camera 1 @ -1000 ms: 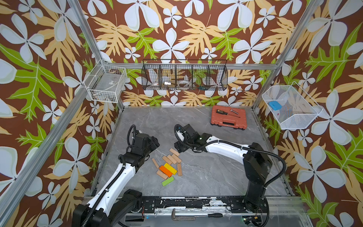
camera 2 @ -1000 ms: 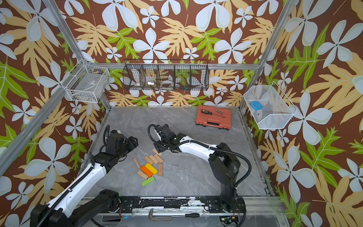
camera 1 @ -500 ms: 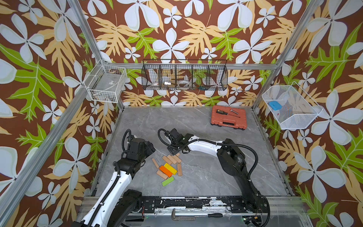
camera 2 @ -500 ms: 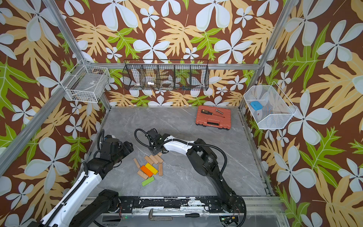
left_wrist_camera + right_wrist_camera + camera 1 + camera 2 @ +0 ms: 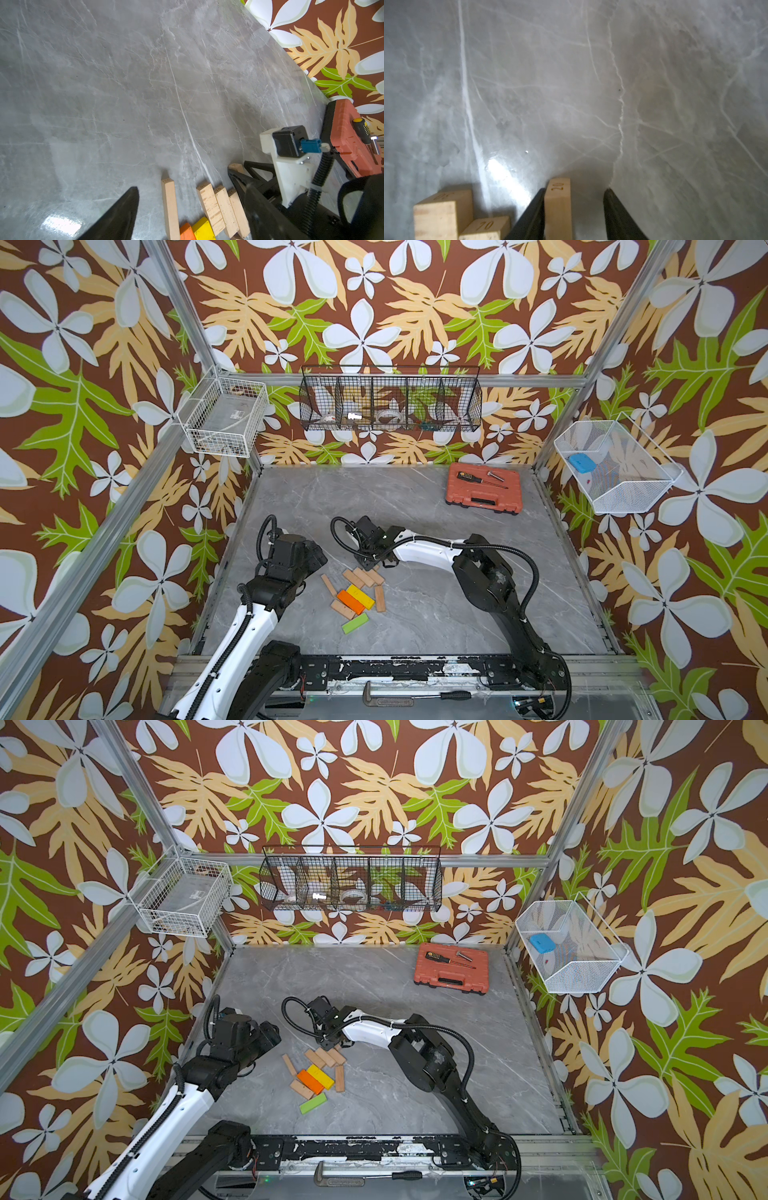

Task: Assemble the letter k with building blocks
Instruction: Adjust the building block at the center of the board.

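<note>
Right gripper (image 5: 575, 190) now straddles one of ten blocks (image 5: 360, 596).

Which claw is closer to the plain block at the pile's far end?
Right. The right gripper straddles that block; the left gripper hangs apart, left of the pile.

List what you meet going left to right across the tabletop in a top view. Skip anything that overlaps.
left gripper → slanted bare plank → orange block → straight bare plank → red tool case. The yellow and green blocks, the plank cluster and the right gripper overlap these, so they are left out.
</note>
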You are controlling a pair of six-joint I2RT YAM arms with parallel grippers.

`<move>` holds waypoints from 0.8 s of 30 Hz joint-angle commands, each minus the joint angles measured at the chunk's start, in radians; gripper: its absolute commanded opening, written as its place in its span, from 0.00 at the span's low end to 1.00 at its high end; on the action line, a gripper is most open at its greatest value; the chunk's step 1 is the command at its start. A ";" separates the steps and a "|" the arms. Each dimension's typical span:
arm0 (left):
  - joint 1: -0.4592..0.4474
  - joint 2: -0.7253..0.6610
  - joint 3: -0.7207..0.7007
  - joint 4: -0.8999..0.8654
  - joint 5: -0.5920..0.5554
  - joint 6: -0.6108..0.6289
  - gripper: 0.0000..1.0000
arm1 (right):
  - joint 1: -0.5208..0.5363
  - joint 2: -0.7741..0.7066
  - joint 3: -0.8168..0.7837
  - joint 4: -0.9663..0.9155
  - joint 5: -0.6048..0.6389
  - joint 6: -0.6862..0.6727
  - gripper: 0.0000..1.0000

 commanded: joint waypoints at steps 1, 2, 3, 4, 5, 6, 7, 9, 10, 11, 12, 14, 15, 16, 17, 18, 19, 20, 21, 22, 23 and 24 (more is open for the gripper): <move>0.001 -0.007 -0.001 -0.004 -0.020 0.003 0.82 | -0.001 -0.006 -0.016 -0.061 -0.006 0.024 0.41; 0.001 -0.007 -0.001 -0.002 -0.020 0.002 0.82 | -0.001 -0.013 -0.024 -0.059 -0.012 0.034 0.45; 0.001 -0.007 -0.002 -0.001 -0.019 0.003 0.82 | -0.001 -0.024 -0.036 -0.053 -0.014 0.042 0.48; 0.001 -0.005 -0.004 0.001 -0.016 0.003 0.82 | -0.001 -0.033 -0.047 -0.044 -0.015 0.047 0.49; 0.001 -0.004 -0.006 0.005 -0.013 0.005 0.82 | -0.001 -0.048 -0.063 -0.032 -0.010 0.053 0.49; 0.000 -0.004 -0.007 0.009 -0.008 0.005 0.82 | -0.001 -0.062 -0.075 -0.019 -0.004 0.054 0.48; 0.000 -0.002 -0.010 0.014 -0.002 0.005 0.82 | -0.002 -0.078 -0.086 -0.004 -0.001 0.056 0.48; 0.002 -0.001 -0.014 0.024 0.007 0.007 0.82 | -0.009 -0.101 -0.101 0.014 -0.002 0.055 0.43; 0.001 -0.001 -0.015 0.026 0.009 0.009 0.82 | -0.015 -0.110 -0.104 0.022 -0.007 0.057 0.41; 0.001 0.001 -0.015 0.028 0.012 0.008 0.82 | -0.024 -0.116 -0.111 0.030 -0.020 0.062 0.39; 0.002 0.001 -0.014 0.030 0.011 0.008 0.82 | -0.034 -0.121 -0.116 0.037 -0.036 0.066 0.38; 0.000 -0.001 -0.015 0.030 0.008 0.010 0.83 | -0.056 -0.127 -0.129 0.054 -0.083 0.082 0.38; 0.001 -0.002 -0.015 0.030 0.007 0.010 0.83 | -0.064 -0.130 -0.139 0.063 -0.102 0.089 0.38; 0.001 -0.003 -0.016 0.032 0.006 0.011 0.83 | -0.072 -0.134 -0.149 0.070 -0.118 0.095 0.38; 0.001 -0.005 -0.016 0.032 0.006 0.011 0.83 | -0.077 -0.135 -0.156 0.075 -0.125 0.096 0.38; 0.001 -0.006 -0.018 0.033 0.005 0.010 0.83 | -0.078 -0.134 -0.159 0.075 -0.122 0.097 0.38; 0.001 -0.008 -0.022 0.035 0.005 0.009 0.84 | -0.079 -0.130 -0.161 0.069 -0.106 0.096 0.38; 0.001 -0.009 -0.024 0.038 0.005 0.008 0.84 | -0.079 -0.125 -0.158 0.062 -0.092 0.097 0.38; 0.002 -0.010 -0.023 0.041 0.004 0.009 0.84 | -0.080 -0.123 -0.156 0.058 -0.090 0.096 0.39; 0.001 -0.010 -0.025 0.042 0.004 0.008 0.84 | -0.078 -0.124 -0.156 0.057 -0.093 0.098 0.39; 0.002 -0.010 -0.026 0.042 0.004 0.008 0.84 | -0.079 -0.129 -0.159 0.062 -0.097 0.102 0.40; 0.000 -0.009 -0.025 0.042 0.004 0.011 0.84 | -0.079 -0.134 -0.161 0.065 -0.100 0.109 0.40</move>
